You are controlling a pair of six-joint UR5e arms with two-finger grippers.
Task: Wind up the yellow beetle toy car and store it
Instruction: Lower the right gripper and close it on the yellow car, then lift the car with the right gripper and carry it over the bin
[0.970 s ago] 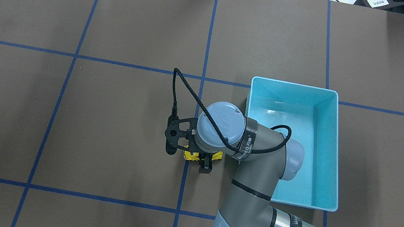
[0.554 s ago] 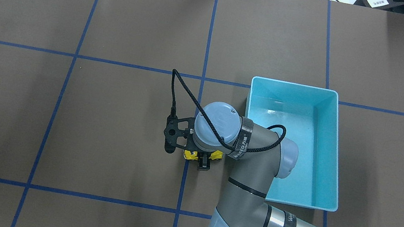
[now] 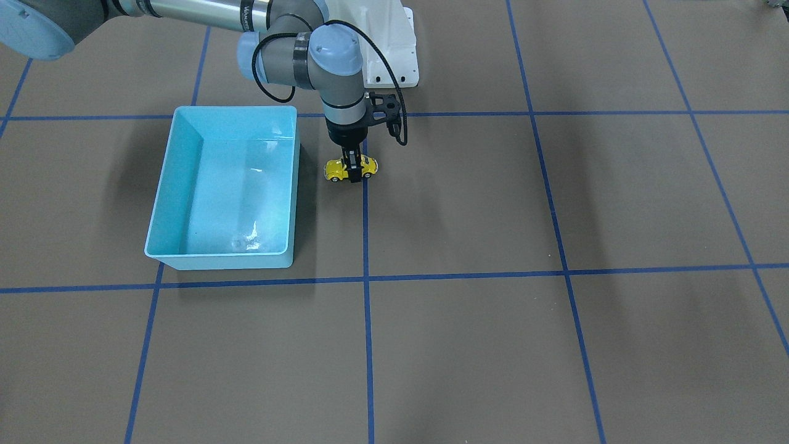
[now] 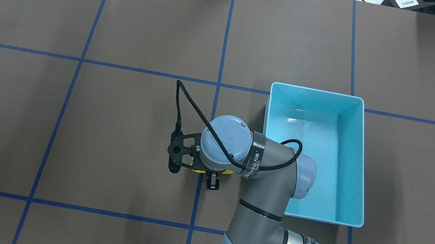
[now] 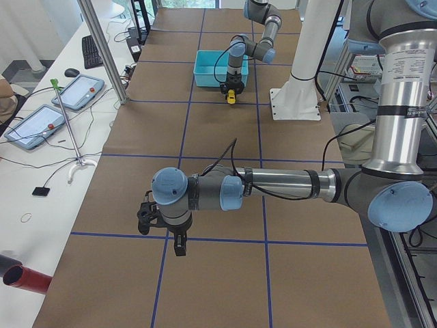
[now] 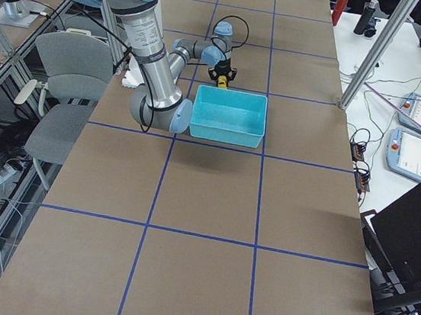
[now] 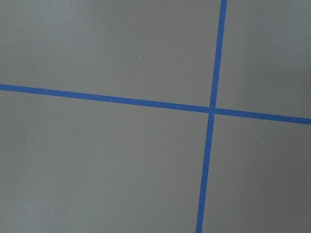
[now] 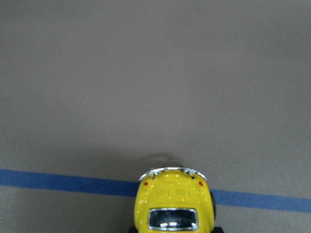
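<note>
One car held.
R gripper (image 3: 353,175) seems clamped on yellow beetle toy car (image 3: 336,168), bin (image 3: 234,109) 9 o'clock front cam; L gripper (image 5: 179,246): empty; open or closed, can't tell.

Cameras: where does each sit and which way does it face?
Front-facing: across the table, facing the robot; right tool gripping the yellow beetle toy car.
Overhead: behind the robot, looking down; right arm hides most of the car.
Exterior left: robot's left end; left arm and left tool near.
Exterior right: opposite end; right arm near.
Left wrist: down at blue tape lines; no robot.
Right wrist: down on the car.
Shared: front-facing and overhead both show the bin.
</note>
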